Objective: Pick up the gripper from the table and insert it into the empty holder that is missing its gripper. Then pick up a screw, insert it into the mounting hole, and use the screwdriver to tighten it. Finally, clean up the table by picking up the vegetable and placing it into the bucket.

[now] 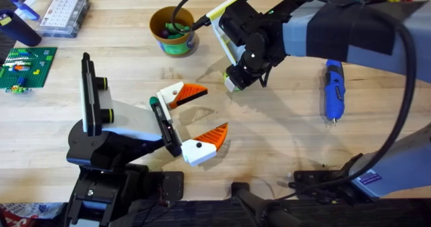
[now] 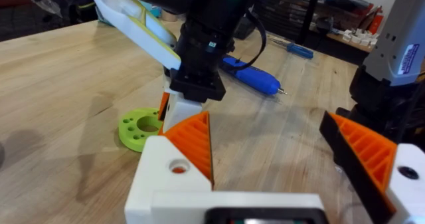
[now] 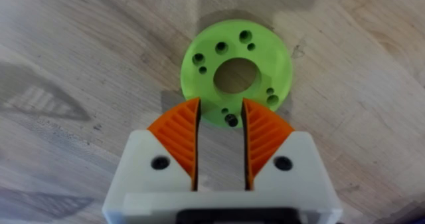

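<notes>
A lime-green disc with a centre hole and small holes lies flat on the wooden table (image 1: 283, 139). My right gripper (image 3: 220, 108) points down at its near edge, the orange pads a narrow gap apart, and the disc's rim shows between them. In the overhead view the right gripper (image 1: 232, 84) sits right of the bucket (image 1: 174, 30), which has a yellow rim and green band. My left gripper (image 1: 214, 109) rests open at the table's middle, empty, facing the disc. The blue screwdriver (image 1: 333, 91) lies at the right. The holder and screw are out of view.
A dark blue cup (image 1: 17, 25), a clear parts box (image 1: 64, 15) and a green brick plate (image 1: 27, 65) stand at the far left. The right arm's cables arc over the bucket. Bare wood lies between the left gripper and the screwdriver (image 2: 255, 78).
</notes>
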